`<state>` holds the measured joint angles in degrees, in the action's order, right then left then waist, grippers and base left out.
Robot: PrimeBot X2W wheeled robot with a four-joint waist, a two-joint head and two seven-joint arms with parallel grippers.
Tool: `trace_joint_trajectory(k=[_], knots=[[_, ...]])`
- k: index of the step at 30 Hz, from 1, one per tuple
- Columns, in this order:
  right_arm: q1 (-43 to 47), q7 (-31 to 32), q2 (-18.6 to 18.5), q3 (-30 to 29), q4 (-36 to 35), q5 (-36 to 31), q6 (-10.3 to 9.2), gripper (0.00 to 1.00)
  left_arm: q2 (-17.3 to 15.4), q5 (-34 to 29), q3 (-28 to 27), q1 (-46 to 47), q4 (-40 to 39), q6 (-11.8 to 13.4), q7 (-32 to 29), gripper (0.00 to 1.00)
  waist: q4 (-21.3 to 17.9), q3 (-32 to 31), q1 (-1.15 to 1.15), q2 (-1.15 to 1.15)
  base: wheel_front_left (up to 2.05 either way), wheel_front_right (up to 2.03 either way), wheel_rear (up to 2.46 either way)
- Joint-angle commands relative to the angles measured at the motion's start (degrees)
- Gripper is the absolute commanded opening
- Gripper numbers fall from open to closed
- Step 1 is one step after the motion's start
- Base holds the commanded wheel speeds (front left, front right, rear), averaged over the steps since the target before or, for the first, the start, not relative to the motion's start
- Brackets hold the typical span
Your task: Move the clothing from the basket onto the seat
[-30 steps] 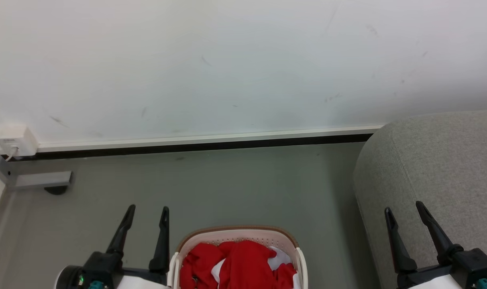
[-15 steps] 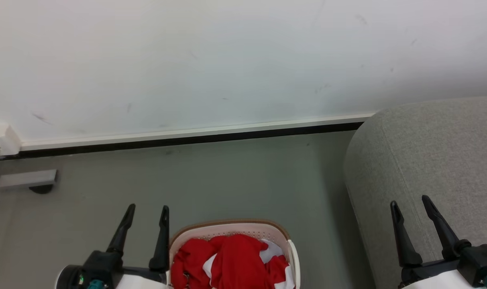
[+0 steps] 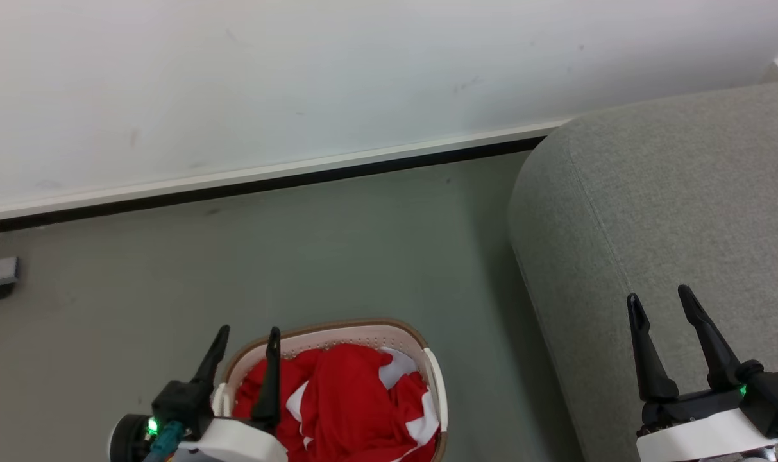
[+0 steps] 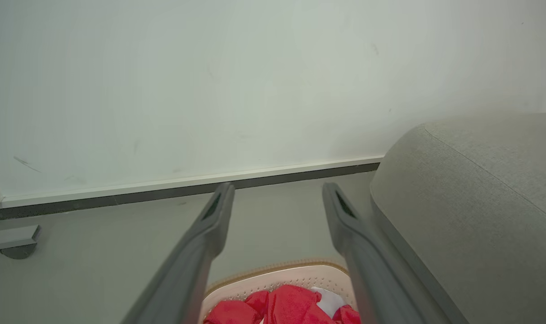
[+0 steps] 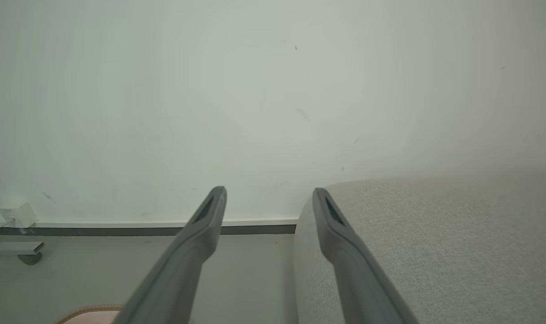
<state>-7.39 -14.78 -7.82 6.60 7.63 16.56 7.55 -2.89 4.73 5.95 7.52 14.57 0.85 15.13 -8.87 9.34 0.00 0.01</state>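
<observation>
On the floor (image 3: pixel 363 244) just beside the seat (image 3: pixel 651 212), the basket (image 3: pixel 363 336) holds the clothing (image 3: pixel 350 398); left gripper (image 3: pixel 249 330) by its left rim, right gripper (image 3: pixel 658 294) above the seat, both spread wide, empty

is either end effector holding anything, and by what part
Nothing is held: left end effector and right end effector both open, empty; clothing lies in basket.

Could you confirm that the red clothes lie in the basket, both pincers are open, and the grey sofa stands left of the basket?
Not quite: the grey sofa stands right of the basket, not left, as the head view shows. The red clothes do lie in the basket, and the left pincer and right pincer are open.
</observation>
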Motion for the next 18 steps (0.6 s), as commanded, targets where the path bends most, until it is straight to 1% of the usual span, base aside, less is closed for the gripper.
trace_joint_trajectory(k=[1, 12, 18], knots=[[-1.02, -0.42, -0.44, -0.01, -0.16, 0.29, -0.12, 1.0, -0.25, 0.36, -0.04, 0.82, 0.64, -0.03, 0.04, 1.0, -1.59, 1.46, 0.0, -0.01, 0.0, 0.0, 0.0], [-3.49, -0.41, -0.23, 0.19, -2.65, 2.69, -0.12, 1.0, -1.82, 1.4, 0.56, 7.3, 12.13, -1.53, -2.06, 1.0, -7.88, 7.08, 0.0, -0.01, 0.0, 0.0, 0.0], [-4.79, -0.42, 0.19, 1.35, -4.51, 4.04, -0.12, 1.0, -3.2, 2.03, 0.44, 11.43, 20.61, -2.41, -4.44, 1.0, -10.79, 10.71, 0.0, -0.01, 0.0, 0.0, 0.0]])
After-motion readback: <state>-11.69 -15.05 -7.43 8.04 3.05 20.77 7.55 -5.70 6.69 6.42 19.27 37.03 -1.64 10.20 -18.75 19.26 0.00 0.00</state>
